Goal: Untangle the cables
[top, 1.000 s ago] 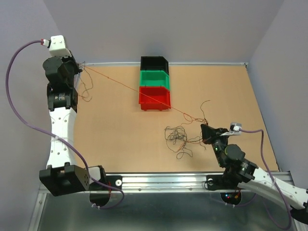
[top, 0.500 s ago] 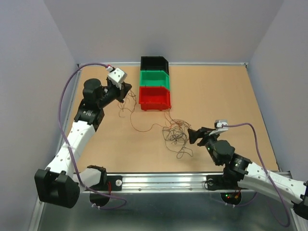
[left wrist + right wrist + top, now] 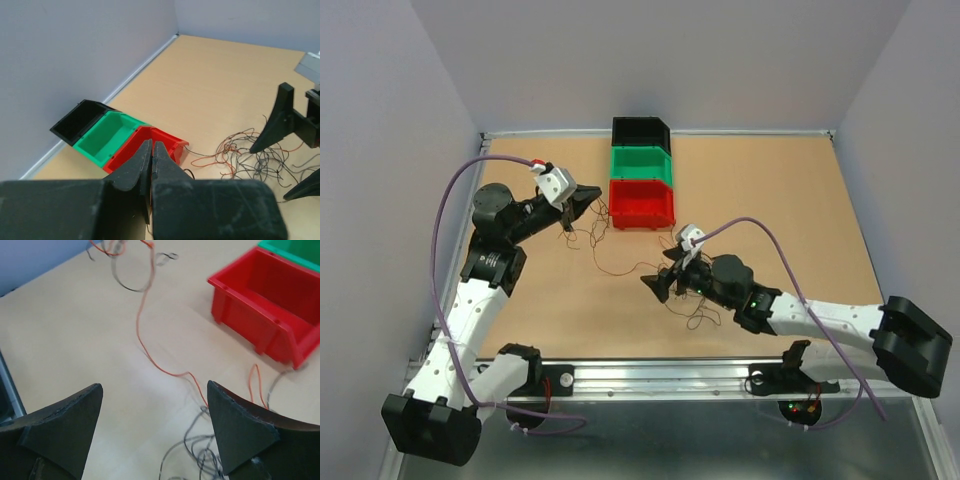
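The cables are thin red and dark wires. Their main tangle lies on the table in front of the red bin; it also shows in the left wrist view. One red cable runs slack from the tangle across the table toward my left gripper. My left gripper hovers just left of the red bin, shut on that red cable, with loops dangling below it. My right gripper stands wide open at the tangle's left edge, holding nothing.
Three bins sit in a row at the back centre: black, green and red. Grey walls enclose the table on the left, back and right. A metal rail runs along the near edge.
My right gripper opened, let go of the red cable and moved left to the tangle. My left arm swung from the far-left corner toward the red bin, and the taut red cable went slack.
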Motion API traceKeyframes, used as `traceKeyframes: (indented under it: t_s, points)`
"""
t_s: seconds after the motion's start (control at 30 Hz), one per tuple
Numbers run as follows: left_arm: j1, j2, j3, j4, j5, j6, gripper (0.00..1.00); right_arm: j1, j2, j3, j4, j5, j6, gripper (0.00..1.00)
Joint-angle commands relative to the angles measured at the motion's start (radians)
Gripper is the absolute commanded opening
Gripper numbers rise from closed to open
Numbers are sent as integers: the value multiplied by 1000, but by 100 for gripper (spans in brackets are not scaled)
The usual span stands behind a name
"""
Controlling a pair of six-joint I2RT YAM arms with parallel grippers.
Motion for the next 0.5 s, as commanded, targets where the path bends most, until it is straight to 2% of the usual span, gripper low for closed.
traceKeyframes:
  t_s: [0.0,0.1,0.2,0.47]
  points:
    - [3,-28,-15,38,109,13,4,-2,121,138,180,-172,-83,90]
    - [3,-36,-15,34,118,13,4,-2,186,185,257,-201,-94,90]
    - [3,-39,-15,21,149,22,4,-2,246,212,333,-209,-102,74]
    - [3,-34,-1,-23,213,50,5,-2,364,280,401,-144,-151,65]
